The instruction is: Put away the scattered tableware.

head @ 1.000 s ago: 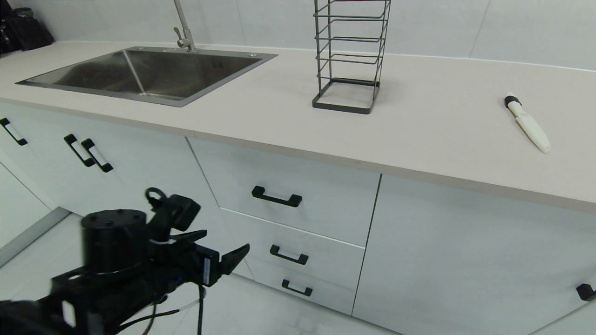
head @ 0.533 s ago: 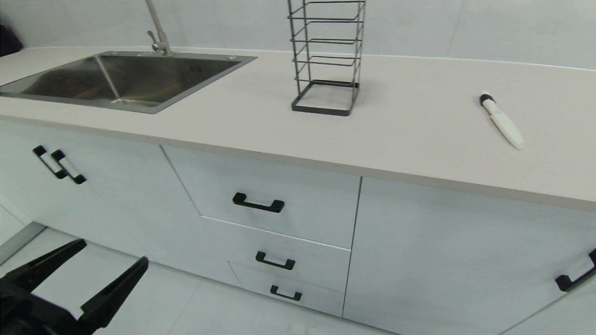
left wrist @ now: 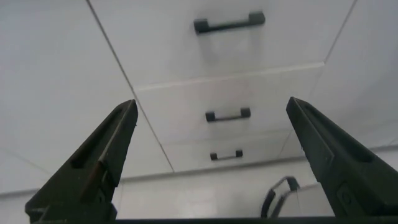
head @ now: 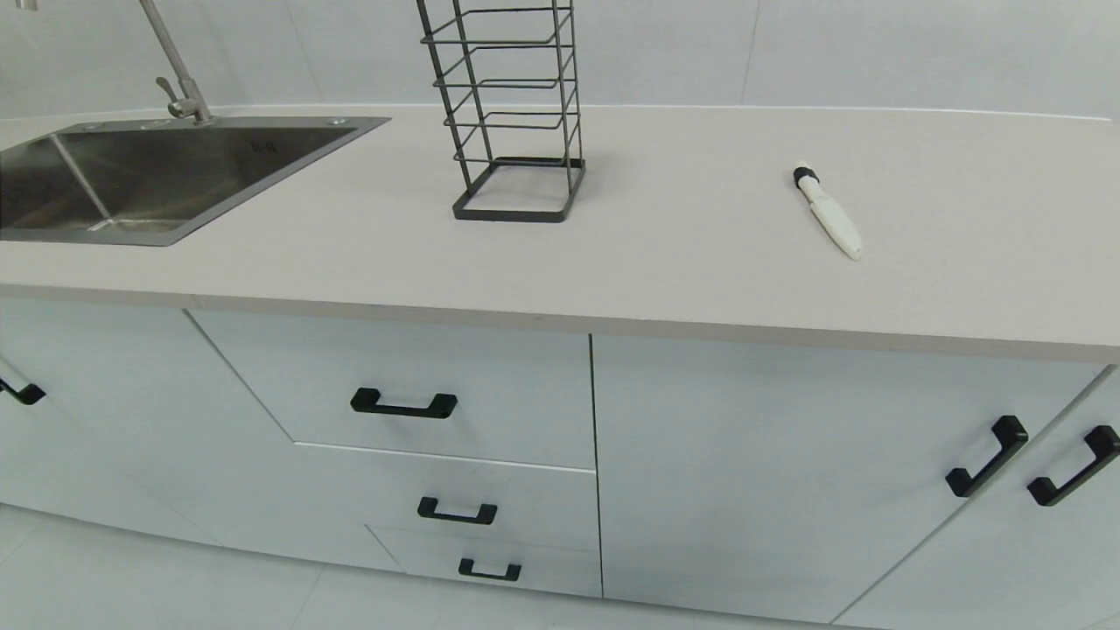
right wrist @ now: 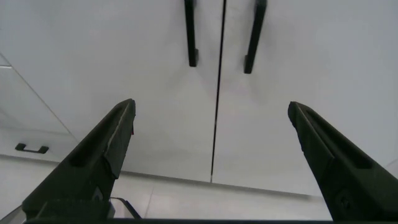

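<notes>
Cream-handled, black-capped utensil (head: 827, 213) lies on the desk (head: 682, 271) right of the wire rack (head: 516, 114), slanting far-left to near-right, well above the wide-open, empty right claw (right wrist: 211, 104), probably nearer than the equally open, empty left claw (left wrist: 211, 102).

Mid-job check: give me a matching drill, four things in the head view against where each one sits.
Things:
1. sink
2. wire rack
3. cream utensil
4. top drawer handle

Places:
A. lying flat, right of the rack
B. below the front edge of the counter
C. sunk into the counter, left of the rack
D. standing upright mid-counter

Pairs: 1-C, 2-D, 3-A, 4-B
</notes>
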Controlling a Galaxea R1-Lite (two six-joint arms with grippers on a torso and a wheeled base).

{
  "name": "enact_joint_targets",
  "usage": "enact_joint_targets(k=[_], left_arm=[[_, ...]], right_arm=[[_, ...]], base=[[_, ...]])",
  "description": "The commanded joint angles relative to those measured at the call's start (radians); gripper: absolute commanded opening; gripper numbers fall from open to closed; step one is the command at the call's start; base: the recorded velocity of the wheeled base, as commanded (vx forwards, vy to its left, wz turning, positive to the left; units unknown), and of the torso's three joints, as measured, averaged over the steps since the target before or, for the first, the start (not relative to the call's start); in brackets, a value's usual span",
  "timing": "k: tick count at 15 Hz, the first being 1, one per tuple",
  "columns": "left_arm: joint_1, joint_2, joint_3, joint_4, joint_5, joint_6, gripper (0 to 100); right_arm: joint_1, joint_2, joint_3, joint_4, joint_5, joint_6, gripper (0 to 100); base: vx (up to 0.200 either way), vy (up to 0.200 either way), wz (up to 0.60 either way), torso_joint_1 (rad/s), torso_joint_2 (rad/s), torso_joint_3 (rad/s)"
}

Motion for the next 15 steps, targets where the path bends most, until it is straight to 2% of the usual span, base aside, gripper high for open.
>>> enact_joint_targets(k=[1, 2, 4, 5, 6, 9, 10, 12, 14, 15], left_arm=[[0.035, -0.256, -0.009, 0.162, -0.010, 0.000, 100], [0.034, -0.256, -0.006, 0.147, 0.002, -0.002, 100], [0.034, -0.256, 0.000, 0.135, 0.068, -0.022, 100], [0.034, -0.256, 0.003, 0.155, 0.134, -0.022, 100], [0.035, -0.256, 0.002, 0.167, 0.163, -0.040, 100], [0.034, -0.256, 0.002, 0.169, 0.160, -0.037, 100], [0.034, -0.256, 0.002, 0.169, 0.162, -0.048, 100], [0.035, -0.256, 0.002, 0.169, 0.160, -0.089, 100], [0.034, -0.256, 0.003, 0.167, 0.160, -0.094, 100], [0.034, -0.256, 0.003, 0.167, 0.160, -0.092, 100]], right_arm=[[0.000, 0.001, 0.000, 0.000, 0.000, -0.001, 100], [0.000, 0.001, 0.000, 0.000, 0.000, -0.001, 100], [0.000, 0.001, 0.000, 0.000, 0.000, 0.001, 100], [0.000, 0.001, 0.000, 0.000, 0.000, 0.002, 100], [0.000, 0.001, 0.000, 0.000, 0.000, 0.002, 100], [0.000, 0.001, 0.000, 0.000, -0.001, 0.002, 100], [0.000, 0.001, 0.000, 0.000, 0.000, 0.002, 100], [0.000, 0.001, 0.000, 0.000, -0.001, 0.002, 100], [0.000, 0.001, 0.000, 0.000, 0.000, 0.001, 100], [0.000, 0.001, 0.000, 0.000, 0.000, 0.001, 100]], base=[[0.000, 0.000, 0.00, 0.000, 0.00, 0.000], [0.000, 0.000, 0.00, 0.000, 0.00, 0.000], [0.000, 0.000, -0.60, 0.005, 0.00, 0.005], [0.000, 0.000, 0.00, 0.000, 0.00, 0.000], [0.000, 0.000, 0.00, 0.000, 0.00, 0.000], [0.000, 0.000, 0.00, 0.000, 0.00, 0.000], [0.000, 0.000, 0.00, 0.000, 0.00, 0.000], [0.000, 0.000, 0.00, 0.000, 0.00, 0.000], [0.000, 0.000, 0.00, 0.000, 0.00, 0.000], [0.200, 0.000, 0.00, 0.002, 0.01, 0.007]])
